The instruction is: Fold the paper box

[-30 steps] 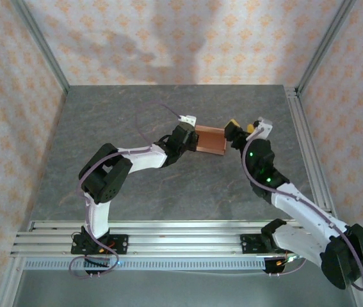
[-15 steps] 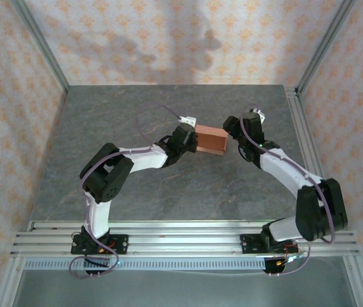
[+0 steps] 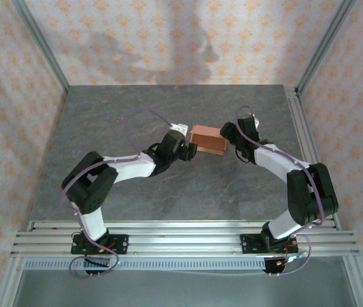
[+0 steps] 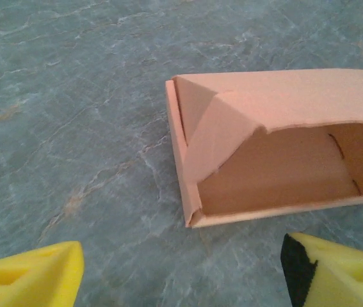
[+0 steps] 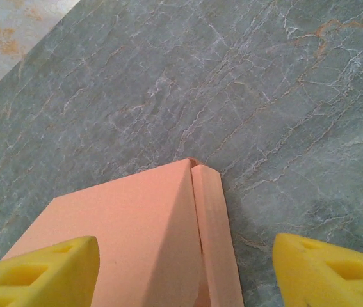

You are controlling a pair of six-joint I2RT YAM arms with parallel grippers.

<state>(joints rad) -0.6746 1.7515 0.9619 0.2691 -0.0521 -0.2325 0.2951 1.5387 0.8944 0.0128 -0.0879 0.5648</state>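
The paper box (image 3: 208,139), salmon-orange, sits on the grey table between my two grippers. In the left wrist view the paper box (image 4: 277,153) lies just ahead with its lid flap hanging half down over the open side. My left gripper (image 3: 189,149) is at its left end, open and apart from it, with table between its yellow fingertips (image 4: 31,275). My right gripper (image 3: 227,135) is at the box's right end, open. In the right wrist view one fingertip (image 5: 43,272) is over the box's top (image 5: 136,236) and the other over the table.
The marbled grey table (image 3: 168,192) has free room in front of and behind the box. A metal rail (image 3: 304,141) runs along the right edge. A rail frame (image 3: 181,238) with the arm bases lies at the near edge. Patterned walls enclose the back and sides.
My left gripper has opened, let go of the box's left end and drawn back a little. The right arm swung down and closer to the box. The lid now hangs half down over the tray.
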